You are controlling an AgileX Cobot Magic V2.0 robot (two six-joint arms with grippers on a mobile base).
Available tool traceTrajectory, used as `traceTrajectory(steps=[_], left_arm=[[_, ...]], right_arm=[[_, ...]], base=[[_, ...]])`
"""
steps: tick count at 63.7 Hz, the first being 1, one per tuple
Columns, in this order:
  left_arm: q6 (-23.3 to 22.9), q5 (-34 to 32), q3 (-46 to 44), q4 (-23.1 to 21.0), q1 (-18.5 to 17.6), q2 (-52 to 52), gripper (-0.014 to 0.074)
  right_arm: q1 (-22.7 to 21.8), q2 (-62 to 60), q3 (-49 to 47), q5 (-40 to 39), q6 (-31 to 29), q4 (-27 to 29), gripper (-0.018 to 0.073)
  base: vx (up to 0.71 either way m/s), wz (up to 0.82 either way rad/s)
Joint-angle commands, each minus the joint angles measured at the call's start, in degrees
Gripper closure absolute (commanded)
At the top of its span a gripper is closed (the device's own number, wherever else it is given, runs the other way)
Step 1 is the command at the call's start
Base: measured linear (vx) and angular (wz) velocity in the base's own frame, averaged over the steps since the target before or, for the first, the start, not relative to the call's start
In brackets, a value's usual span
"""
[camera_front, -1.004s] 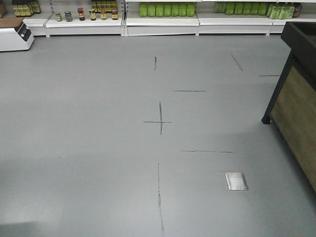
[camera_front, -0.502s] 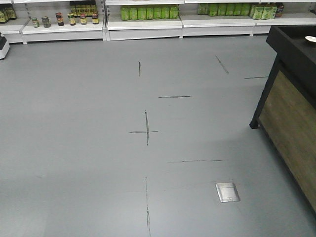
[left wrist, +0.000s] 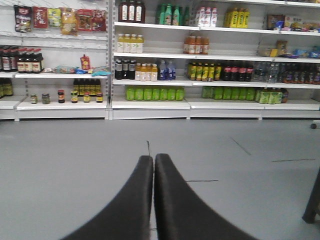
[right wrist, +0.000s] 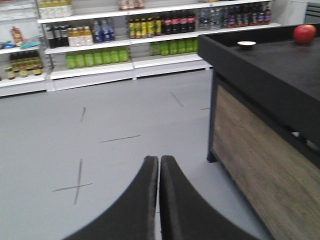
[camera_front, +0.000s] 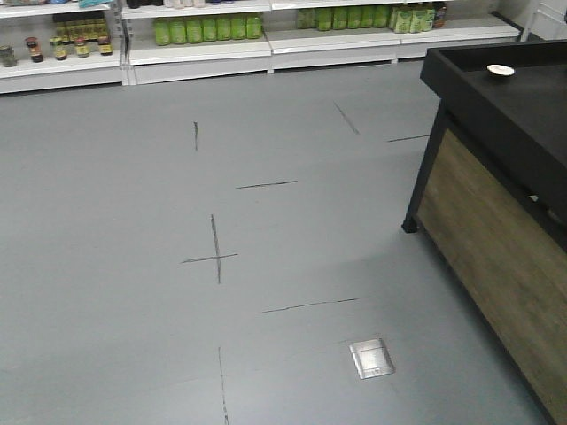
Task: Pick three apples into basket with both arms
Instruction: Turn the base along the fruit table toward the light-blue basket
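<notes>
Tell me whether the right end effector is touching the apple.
Apart. The right wrist view shows the end effector shut over the floor, the apple far off on the counter.

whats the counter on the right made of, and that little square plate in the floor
The counter: its side looks like wood or wood-look laminate, brown with streaky grain. Its rim and leg are matte black, painted metal or board, hard to say which. The floor plate: likely brushed metal, silvery with a pale sheen and a thin framed edge.
</notes>
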Motion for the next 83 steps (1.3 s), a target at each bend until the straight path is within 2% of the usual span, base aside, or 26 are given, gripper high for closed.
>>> traceTrajectory(steps=[1, 83], left_arm=[[-0.34, -4.36, 1.37, -0.46, -0.03, -0.82, 0.0603], [-0.34, -4.36, 1.37, -0.46, -0.03, -0.82, 0.0603]], right_arm=[[-0.38, -0.63, 0.76, -3.91, -0.36, -0.54, 0.0564], [-0.38, -0.63, 0.76, -3.91, -0.36, -0.54, 0.0564]], base=[[0.17, -0.40], [0.09, -0.48]])
